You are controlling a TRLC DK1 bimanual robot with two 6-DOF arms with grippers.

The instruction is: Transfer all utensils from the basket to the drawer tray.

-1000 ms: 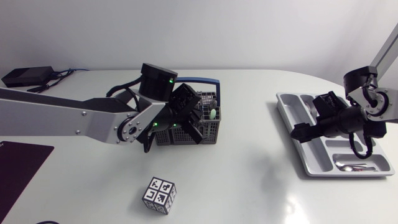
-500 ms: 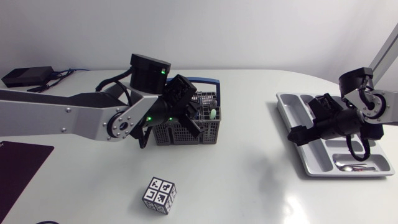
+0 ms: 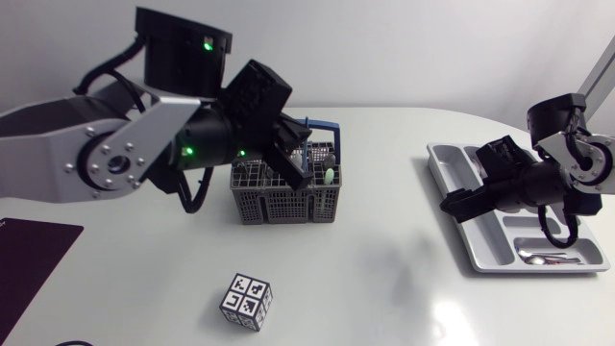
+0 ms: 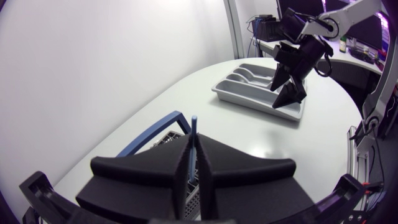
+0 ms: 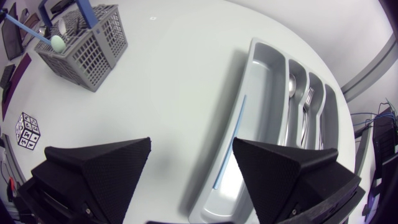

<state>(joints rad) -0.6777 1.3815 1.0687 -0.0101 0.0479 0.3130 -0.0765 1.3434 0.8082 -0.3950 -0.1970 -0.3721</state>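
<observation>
A grey mesh basket (image 3: 284,198) with a blue carry handle (image 3: 325,123) stands mid-table and holds several utensils. My left gripper (image 3: 300,163) hangs over the basket's top, shut on a thin blue utensil handle (image 4: 194,132) that rises between its fingers. In the right wrist view that blue handle (image 5: 25,27) runs down towards the mint-green end (image 5: 57,42) of another utensil in the basket (image 5: 87,50). The grey drawer tray (image 3: 450,159) lies at the right, with a spoon and fork (image 5: 300,102) and a blue stick (image 5: 230,146) in it. My right gripper (image 3: 469,187) hovers open at the tray's near-left edge, empty.
A marker-printed cube (image 3: 246,302) sits in front of the basket. A dark mat (image 3: 29,259) lies at the left edge, and a black box with cables (image 3: 38,117) at the back left. Bare tabletop lies between basket and tray.
My left arm has risen and its wrist has swung upward, while the gripper stays shut over the basket. The right arm has barely shifted.
</observation>
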